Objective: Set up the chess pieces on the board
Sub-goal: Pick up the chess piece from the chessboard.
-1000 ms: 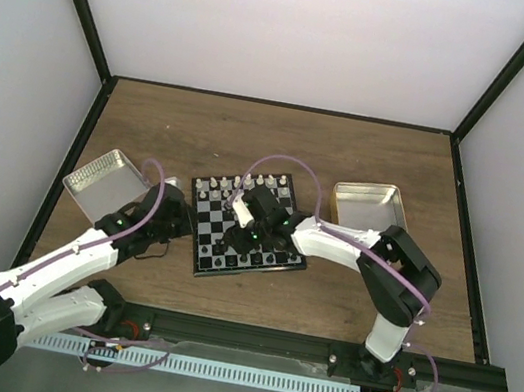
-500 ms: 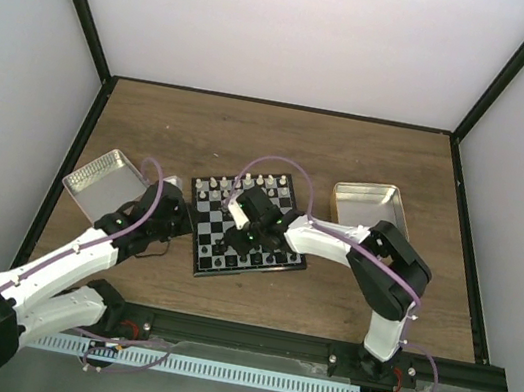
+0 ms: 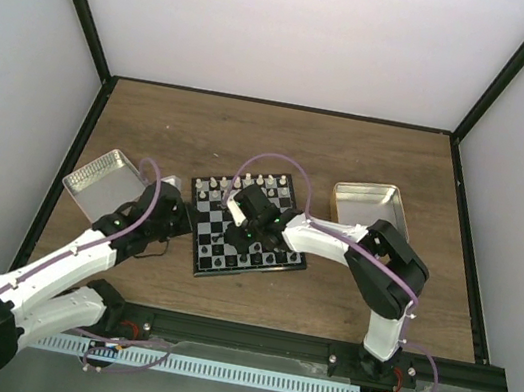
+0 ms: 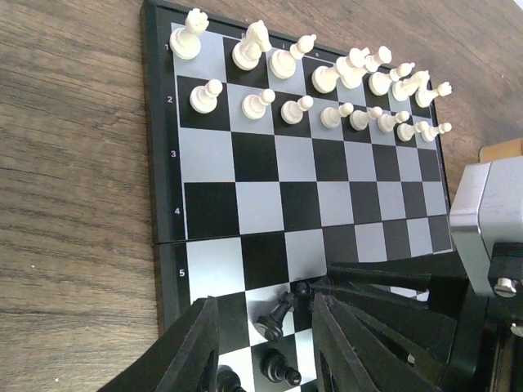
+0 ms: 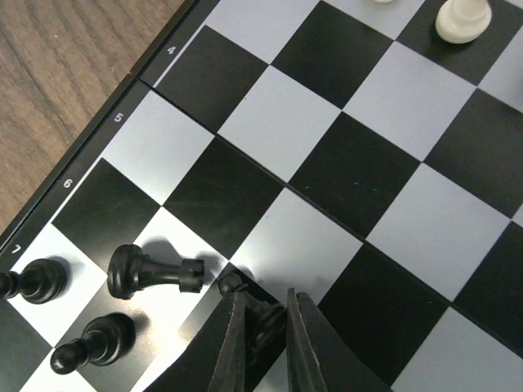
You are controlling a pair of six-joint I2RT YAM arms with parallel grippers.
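The board (image 3: 197, 264) lies at the table's centre, with white pieces (image 4: 327, 77) lined up on its far two rows. My right gripper (image 5: 263, 327) is low over the board's left part and shut on a tilted black chess piece (image 5: 257, 314), whose round head (image 5: 222, 283) pokes out past the fingertips. Just beside it another black piece (image 5: 151, 272) lies on its side, also seen in the left wrist view (image 4: 278, 314). My left gripper (image 4: 265, 347) hovers at the board's left edge (image 3: 176, 224), open, with nothing gripped.
Two black pawns (image 5: 33, 280) (image 5: 90, 343) stand near the board's corner. An open metal tin (image 3: 103, 178) sits left of the board and another tin (image 3: 367, 202) to its right. The right arm's fingers (image 4: 376, 282) reach across in front of my left gripper.
My right gripper has slid a little left over the board and closed its jaws onto the black piece. The left arm has hardly moved.
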